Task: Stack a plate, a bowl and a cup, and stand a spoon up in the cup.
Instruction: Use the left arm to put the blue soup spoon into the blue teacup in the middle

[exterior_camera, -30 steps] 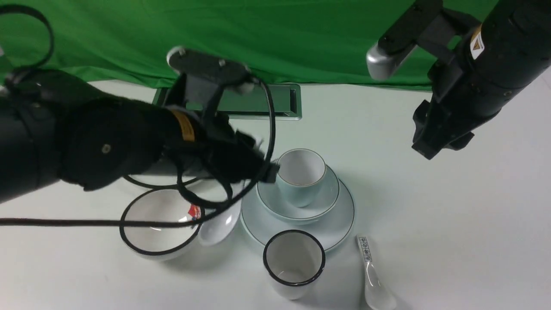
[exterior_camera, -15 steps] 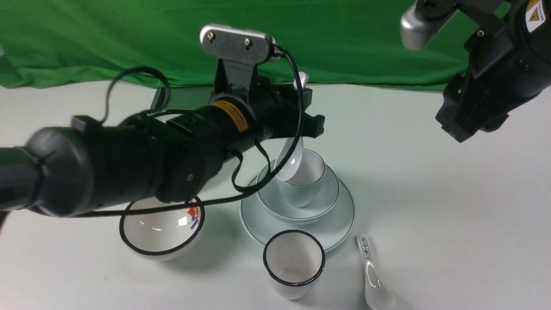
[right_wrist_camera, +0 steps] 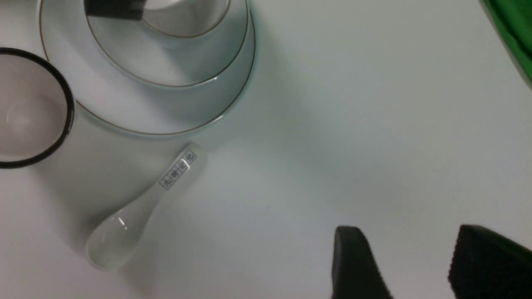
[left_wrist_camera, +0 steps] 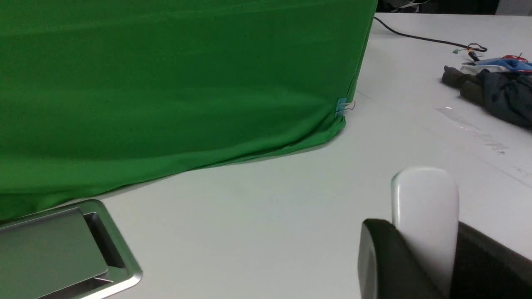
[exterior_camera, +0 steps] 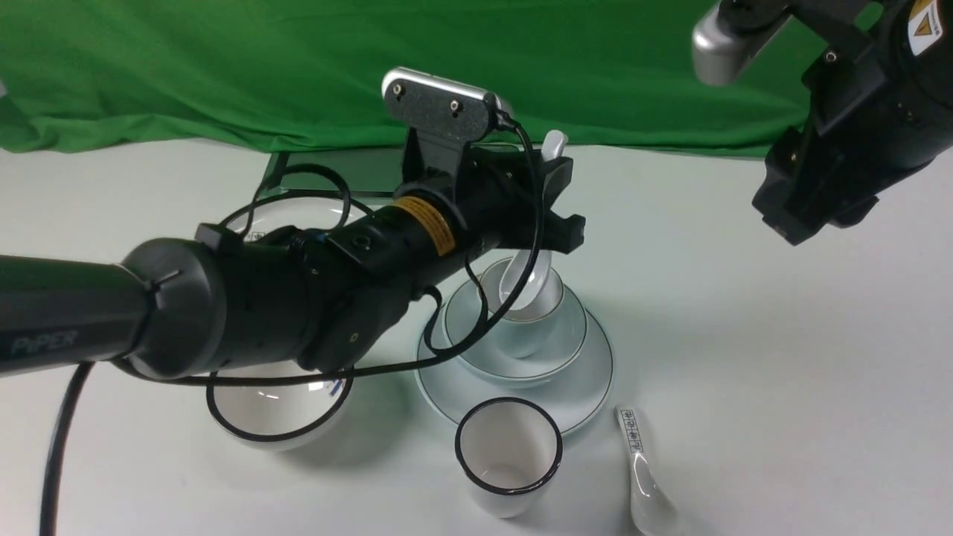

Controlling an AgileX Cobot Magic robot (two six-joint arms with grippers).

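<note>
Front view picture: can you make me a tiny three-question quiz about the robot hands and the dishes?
1. True or false: the right gripper holds a spoon.
2. The plain white spoon has its scoop at which mouth? A) pale blue cup B) black-rimmed cup C) black-rimmed bowl
3. Fill in: the cup stands in the pale blue ____, on the pale blue plate.
Key: 1 false, its jaws stand open and empty; 2 A; 3 bowl.
</note>
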